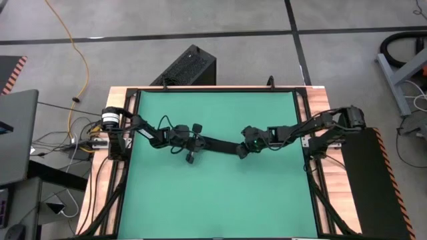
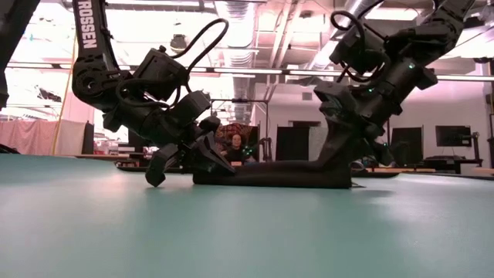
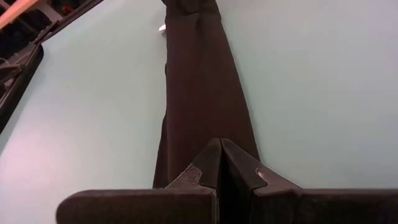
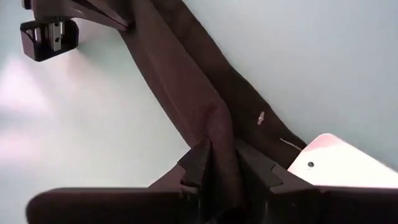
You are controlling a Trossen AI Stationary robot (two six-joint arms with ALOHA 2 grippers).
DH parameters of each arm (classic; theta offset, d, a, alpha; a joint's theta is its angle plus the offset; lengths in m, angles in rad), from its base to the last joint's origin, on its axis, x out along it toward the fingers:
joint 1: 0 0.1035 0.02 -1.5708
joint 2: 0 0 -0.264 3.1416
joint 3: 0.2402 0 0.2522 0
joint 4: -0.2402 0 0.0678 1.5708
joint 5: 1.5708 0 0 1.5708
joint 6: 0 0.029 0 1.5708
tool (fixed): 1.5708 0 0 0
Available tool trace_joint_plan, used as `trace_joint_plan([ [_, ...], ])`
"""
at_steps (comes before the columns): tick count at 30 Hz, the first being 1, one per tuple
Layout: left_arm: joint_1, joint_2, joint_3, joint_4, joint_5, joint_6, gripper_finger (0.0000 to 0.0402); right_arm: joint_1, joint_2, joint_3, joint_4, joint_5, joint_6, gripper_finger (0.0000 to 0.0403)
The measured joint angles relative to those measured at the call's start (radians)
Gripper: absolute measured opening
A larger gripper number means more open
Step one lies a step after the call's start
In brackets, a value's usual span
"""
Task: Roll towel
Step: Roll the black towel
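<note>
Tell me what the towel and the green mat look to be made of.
The towel: soft black cloth, matte, judging by how it folds and creases into a long strip; its weave can't be made out. The green mat: smooth, flat sheet with a faint sheen, possibly rubber or vinyl; hard to say which.

The green mat (image 1: 213, 193) lies bare on its near half and its far half, so there is wide free room on both sides of the middle. Across the middle, the towel (image 1: 217, 143) stretches as a narrow black band and forms a low barrier. The left gripper (image 1: 192, 141) blocks one end of it and the right gripper (image 1: 244, 148) blocks the other, with the arms closing both sides. A black frame (image 1: 127, 113) borders the mat.
</note>
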Motion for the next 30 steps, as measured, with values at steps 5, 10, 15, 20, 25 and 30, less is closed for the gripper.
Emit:
trace_joint_plan([
  [5,0.000,0.000,0.000,-0.004,0.000,-0.002,0.0000,0.000,0.000,0.000,-0.002,0.010,-0.038,0.0089],
  [10,0.000,0.000,-0.001,-0.007,0.001,-0.002,0.0000,0.004,0.000,0.000,-0.022,0.050,-0.059,0.0103],
  [15,0.001,0.000,-0.001,-0.011,0.001,-0.004,0.0000,0.008,0.000,0.000,-0.019,0.100,-0.093,0.0133],
  [20,0.002,0.000,-0.001,-0.015,0.002,-0.004,0.0000,0.008,0.000,0.000,-0.026,0.141,-0.133,0.0167],
  [25,0.007,0.000,-0.001,-0.037,0.007,-0.007,0.0000,0.004,-0.020,0.000,-0.078,0.208,-0.201,0.0176],
  [30,0.007,-0.001,0.000,-0.046,0.008,-0.009,0.0000,0.005,-0.120,0.000,-0.101,0.322,-0.294,0.0167],
])
